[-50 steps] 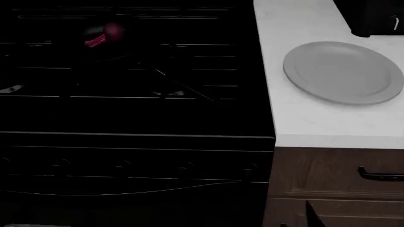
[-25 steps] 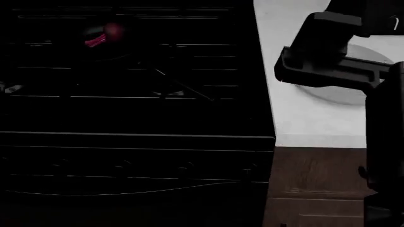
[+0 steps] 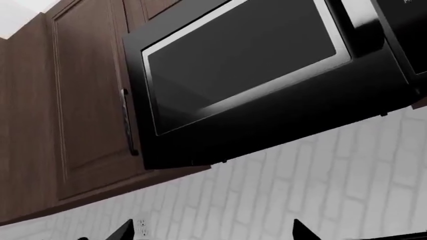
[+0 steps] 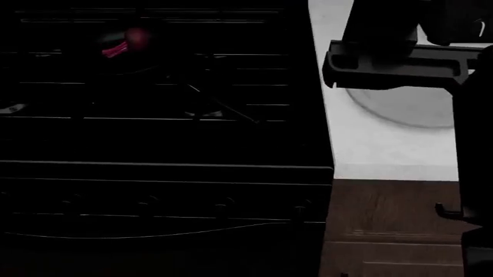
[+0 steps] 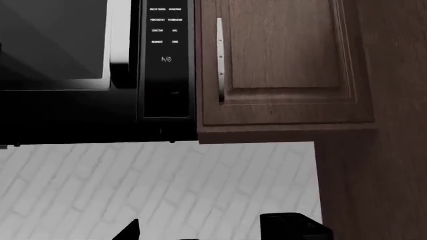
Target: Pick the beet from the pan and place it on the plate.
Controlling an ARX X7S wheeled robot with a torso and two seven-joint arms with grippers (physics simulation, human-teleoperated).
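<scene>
Head view: the beet (image 4: 135, 39) sits in the upper left of the frame, inside the pan (image 4: 146, 64), whose outline barely separates from the black stove (image 4: 161, 138). The plate (image 4: 408, 107) lies on the white counter (image 4: 377, 150) at upper right, largely hidden behind my right arm (image 4: 400, 60), which crosses in front of it. My right gripper (image 5: 200, 231) shows only as two dark fingertips set apart, facing the microwave (image 5: 80, 65) and cabinet (image 5: 287, 65); it holds nothing. My left gripper (image 3: 210, 234) likewise has its tips spread and empty, facing the microwave and tiled wall (image 3: 300, 185).
</scene>
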